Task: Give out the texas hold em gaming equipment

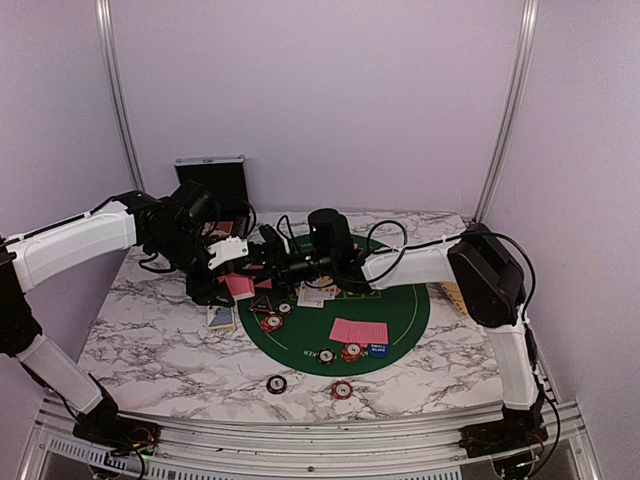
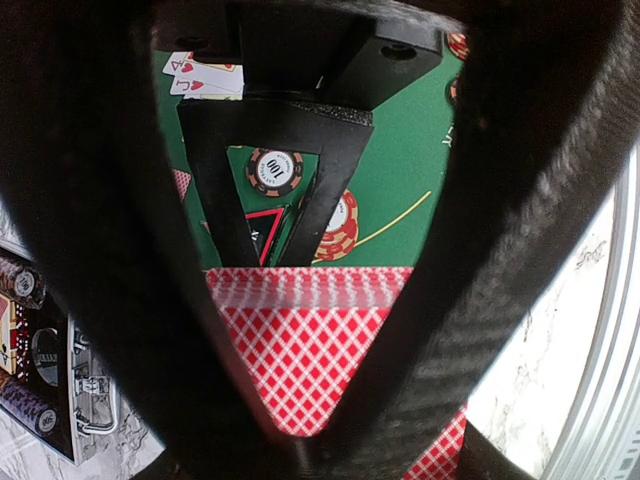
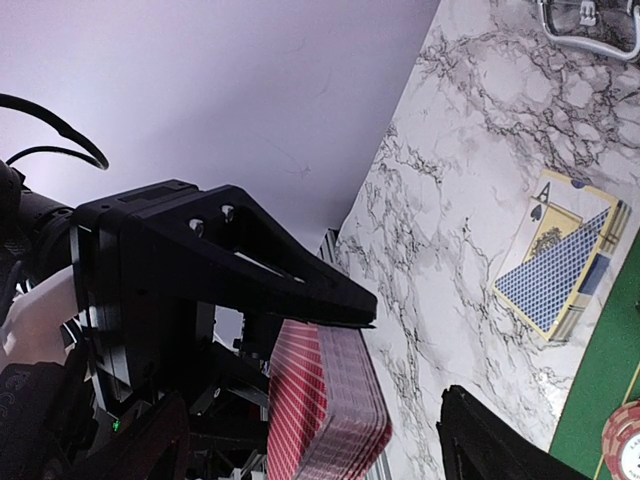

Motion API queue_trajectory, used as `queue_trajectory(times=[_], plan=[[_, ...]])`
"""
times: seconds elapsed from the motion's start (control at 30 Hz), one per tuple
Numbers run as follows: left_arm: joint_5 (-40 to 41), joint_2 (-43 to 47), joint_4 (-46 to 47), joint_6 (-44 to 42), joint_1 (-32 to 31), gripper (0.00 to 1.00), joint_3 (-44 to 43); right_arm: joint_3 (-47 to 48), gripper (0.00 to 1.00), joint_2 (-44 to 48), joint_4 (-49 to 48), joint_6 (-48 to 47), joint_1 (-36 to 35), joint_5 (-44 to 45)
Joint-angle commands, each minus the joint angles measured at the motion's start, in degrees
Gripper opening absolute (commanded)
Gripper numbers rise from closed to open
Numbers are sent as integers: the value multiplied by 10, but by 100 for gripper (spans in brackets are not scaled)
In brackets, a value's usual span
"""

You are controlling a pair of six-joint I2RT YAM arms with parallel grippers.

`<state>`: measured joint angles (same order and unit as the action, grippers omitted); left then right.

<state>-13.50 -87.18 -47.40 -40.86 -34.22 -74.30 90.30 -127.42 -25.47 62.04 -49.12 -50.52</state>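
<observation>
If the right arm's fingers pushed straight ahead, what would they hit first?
Most likely the stack of red-backed cards clamped in the left fingers, directly ahead of them, though depth is hard to judge.

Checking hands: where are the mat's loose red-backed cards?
Top view: red-backed cards lie on the green mat, right of centre, just beyond a red-orange chip and blue disc.

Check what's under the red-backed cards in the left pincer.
Below the edge of the cards, the left wrist view shows green mat, a 100 chip and a red-orange chip. Whatever lies straight under the cards gripped by the left pincer is covered by them.
</observation>
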Motion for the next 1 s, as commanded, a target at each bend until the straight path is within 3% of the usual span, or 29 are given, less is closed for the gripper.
queue_trajectory(times=[0.0, 0.63, 0.97], plan=[[-14, 10, 2, 6, 0, 0, -18, 17, 84, -9, -21, 7, -7, -3], [-27, -11, 2, 13, 0, 0, -50, 26, 77, -42, -53, 35, -11, -30], [-33, -55, 2, 19, -4, 0, -88, 84, 76, -75, 9, -10, -13, -40]])
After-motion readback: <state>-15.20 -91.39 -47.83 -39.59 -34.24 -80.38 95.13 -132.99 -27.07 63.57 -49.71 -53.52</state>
